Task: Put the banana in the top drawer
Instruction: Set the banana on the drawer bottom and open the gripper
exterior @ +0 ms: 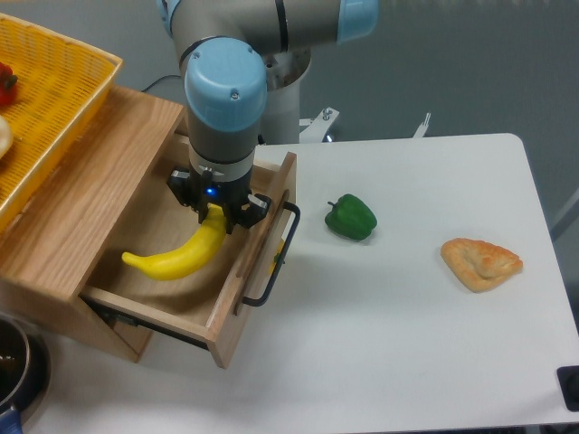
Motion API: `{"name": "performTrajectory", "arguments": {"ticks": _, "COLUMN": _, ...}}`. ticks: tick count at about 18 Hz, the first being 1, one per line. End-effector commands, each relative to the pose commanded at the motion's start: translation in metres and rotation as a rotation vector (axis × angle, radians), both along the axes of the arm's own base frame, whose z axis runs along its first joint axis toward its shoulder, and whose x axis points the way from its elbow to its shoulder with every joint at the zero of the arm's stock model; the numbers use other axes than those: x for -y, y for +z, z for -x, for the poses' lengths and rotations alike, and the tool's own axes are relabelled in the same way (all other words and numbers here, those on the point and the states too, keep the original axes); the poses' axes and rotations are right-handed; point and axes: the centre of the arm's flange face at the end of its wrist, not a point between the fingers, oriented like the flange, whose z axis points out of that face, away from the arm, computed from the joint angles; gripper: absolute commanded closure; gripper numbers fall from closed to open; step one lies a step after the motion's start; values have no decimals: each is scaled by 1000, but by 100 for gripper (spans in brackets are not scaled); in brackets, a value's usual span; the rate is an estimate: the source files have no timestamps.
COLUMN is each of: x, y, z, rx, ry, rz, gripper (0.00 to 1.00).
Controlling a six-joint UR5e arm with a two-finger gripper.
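The gripper [214, 212] sits over the open drawer [237, 298], left of centre in the frame, jaws pinched on the stem end of the banana [177, 255]. The fruit hangs out from the fingers toward the lower left, its free tip over the lower-left part of the drawer floor, and a soft shadow beneath it suggests it isn't resting on the wood yet.

What's called for now, I'd say, is a straight, slow drop. The banana's whole length looks to be inside the drawer's outline, so there's no need to swing it; just lower until the far tip touches, then let the jaws part. Watch the drawer's right wall: the gripper is close beside it, and opening wide could knock a finger against it. Releasing too high risks the banana rolling.

Off to the right on the table [425, 344], the pepper [351, 218] and pastry [481, 262] are well apart from the action. The basket [71, 86] sits upper left.
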Motion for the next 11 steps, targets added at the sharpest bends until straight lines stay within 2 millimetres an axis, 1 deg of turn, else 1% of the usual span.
{"name": "performTrajectory", "arguments": {"ticks": 3, "x": -2, "y": -2, "z": -3, "rx": 2, "ry": -5, "rz": 5, "gripper": 58}}
{"name": "performTrajectory", "arguments": {"ticks": 5, "x": -2, "y": -4, "z": -3, "rx": 4, "ry": -5, "rz": 7, "gripper": 53}}
{"name": "performTrajectory", "arguments": {"ticks": 7, "x": -3, "y": -6, "z": -3, "rx": 6, "ry": -6, "rz": 12, "gripper": 51}}
{"name": "performTrajectory", "arguments": {"ticks": 8, "x": -5, "y": -6, "z": -7, "rx": 4, "ry": -14, "rz": 11, "gripper": 50}}
{"name": "performTrajectory", "arguments": {"ticks": 11, "x": -5, "y": -8, "z": -8, "rx": 5, "ry": -16, "rz": 14, "gripper": 45}}
